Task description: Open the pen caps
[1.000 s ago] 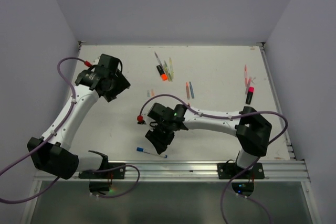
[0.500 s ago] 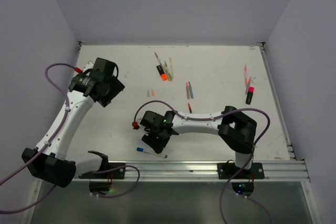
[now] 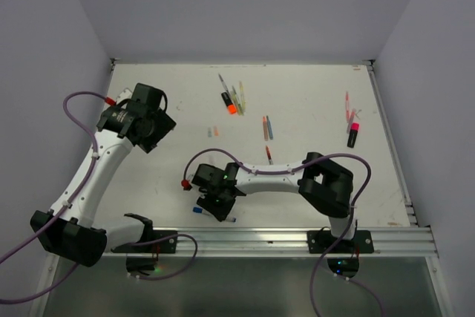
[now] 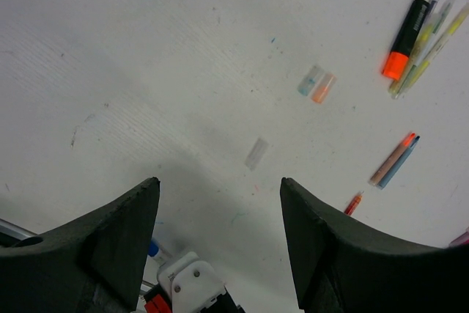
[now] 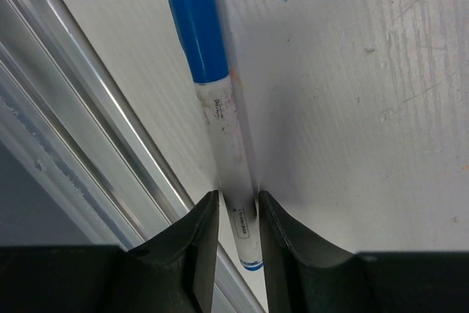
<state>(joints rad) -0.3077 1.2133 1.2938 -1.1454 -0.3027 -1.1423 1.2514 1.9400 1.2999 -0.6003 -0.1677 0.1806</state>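
Bracketing the white pen: right tool sits over the tail half of the barrel, one finger on each side, still closing. A small gap still shows, clearest on the left side, so it isn't clamping yet. Pen lies flat on the tabletop. Blue cap is seated on the pen's end, clear of the fingers and pointing away from the tool. Metal rail runs just beside the pen, with the pen at a shallow angle to it.

Left tool is well apart from the pen, off to its far left. Fingers spread wide, nothing between them, hanging above bare tabletop.

Farther from the pen, toward the back:
- Small clear cap lying alone.
- Past it, pale blue cap and pale orange cap side by side, touching or nearly.
- Farthest from the pen, black highlighter with its orange cap on, next to a few slim pens.

Well off to the pen's right: pink-capped highlighter.
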